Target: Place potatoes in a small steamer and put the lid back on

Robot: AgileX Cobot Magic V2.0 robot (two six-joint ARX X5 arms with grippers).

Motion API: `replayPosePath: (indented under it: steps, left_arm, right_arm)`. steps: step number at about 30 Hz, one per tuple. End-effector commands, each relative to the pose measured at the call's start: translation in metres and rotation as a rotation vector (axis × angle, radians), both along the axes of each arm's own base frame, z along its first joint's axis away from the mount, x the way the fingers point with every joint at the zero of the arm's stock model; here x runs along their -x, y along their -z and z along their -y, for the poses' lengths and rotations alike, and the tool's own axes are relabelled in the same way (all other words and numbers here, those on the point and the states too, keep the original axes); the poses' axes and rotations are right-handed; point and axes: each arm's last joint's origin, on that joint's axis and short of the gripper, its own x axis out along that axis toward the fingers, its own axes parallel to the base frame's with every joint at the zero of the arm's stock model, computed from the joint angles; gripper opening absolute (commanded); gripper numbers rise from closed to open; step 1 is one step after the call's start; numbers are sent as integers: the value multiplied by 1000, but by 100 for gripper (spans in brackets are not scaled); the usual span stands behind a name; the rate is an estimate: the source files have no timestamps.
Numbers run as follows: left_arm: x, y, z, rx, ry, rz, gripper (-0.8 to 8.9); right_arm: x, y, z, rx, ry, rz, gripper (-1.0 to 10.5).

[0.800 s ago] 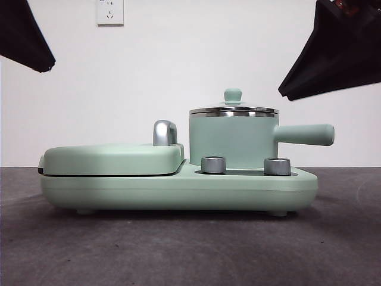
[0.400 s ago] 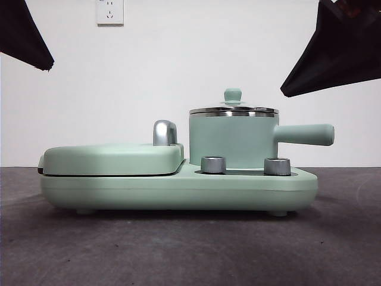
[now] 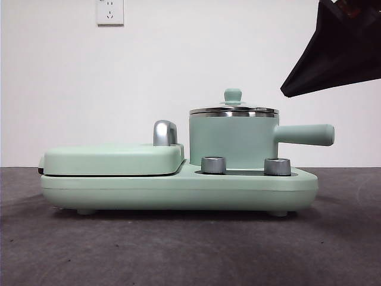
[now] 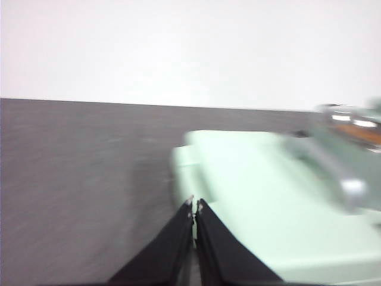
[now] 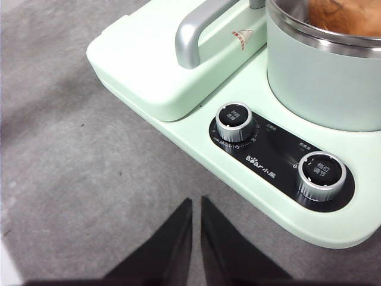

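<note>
Tabletop [image 3: 190, 250]: dark grey, matte, carrying one mint-green cooker base [image 3: 178, 187].

Largest item on the base: flat griddle cover [image 3: 113, 158] with chrome handle [image 3: 165, 132]. It lies just beyond the left end effector [image 4: 194, 205], whose jaws are pressed together with nothing between them. That view is blurred, so finer detail is lost.

Small steamer [image 3: 232, 140]: upright in its well on the base, beyond the right end effector [image 5: 196, 205] and off to one side of it. The two control knobs [image 5: 234, 121] sit between jaws and pot. Right end effector is closed to a narrow slit, empty, over bare tabletop near the base's front edge; the dark wedge at the front view's upper corner is most likely this arm.

Steamer's long axis is its straight side handle [image 3: 303, 134], level, pointing away from the griddle cover; pot body axis vertical.

Lid [image 3: 233, 109]: seated on the steel rim, knob up.

Potatoes [image 5: 348, 15]: orange-brown mass inside the pot, seen at the right wrist view's edge. Its long axis cannot be made out from the sliver showing.

Judgement: load and lid steps look done; task at its end, both arms clear. Next move calls for little, only parking clear without brushing the handle or knob.
</note>
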Motion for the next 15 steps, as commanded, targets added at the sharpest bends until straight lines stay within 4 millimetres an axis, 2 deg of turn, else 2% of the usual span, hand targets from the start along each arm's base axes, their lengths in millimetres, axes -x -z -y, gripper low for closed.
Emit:
replayPosePath:
  steps: [1, 6, 15]
  left_arm:
    - [5, 31, -6, -9, -56, 27, 6]
    - [4, 59, -11, 5, -106, 6, 6]
    - [4, 63, -11, 15, -109, -41, 6]
  right_arm:
    - [0, -4, -2, -7, -9, 16, 21]
    - [0, -4, -2, -7, -9, 16, 21]
    - [-1, -4, -2, -7, -9, 17, 21]
